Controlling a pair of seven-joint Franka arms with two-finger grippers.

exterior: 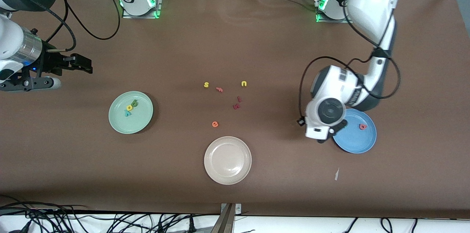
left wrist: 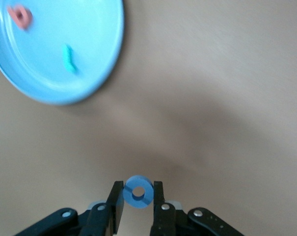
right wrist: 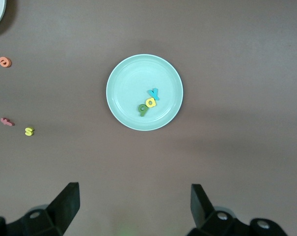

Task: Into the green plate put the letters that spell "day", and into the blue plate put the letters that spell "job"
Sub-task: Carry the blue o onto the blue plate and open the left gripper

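Note:
My left gripper [left wrist: 138, 192] is shut on the blue ring o [left wrist: 138, 191], held upright between its fingers above bare table just beside the blue plate [left wrist: 92, 29]. In that plate lie the salmon b [left wrist: 19, 15] and the teal j [left wrist: 69, 58]. In the front view the left wrist [exterior: 325, 113] overlaps the blue plate's [exterior: 358, 143] rim and hides the o. The green plate [exterior: 141, 119] holds the green d [right wrist: 143, 109], yellow a [right wrist: 150, 102] and teal y [right wrist: 154, 93]. My right gripper [right wrist: 134, 192] waits open and empty at the right arm's end of the table.
A beige plate [exterior: 227, 160] sits near the front edge. Loose letters lie mid-table: a yellow s [exterior: 206, 84], a yellow u [exterior: 243, 83], a salmon f [exterior: 219, 89], two dark red letters [exterior: 237, 105] and an orange e [exterior: 215, 124]. A paper scrap [exterior: 336, 174] lies near the blue plate.

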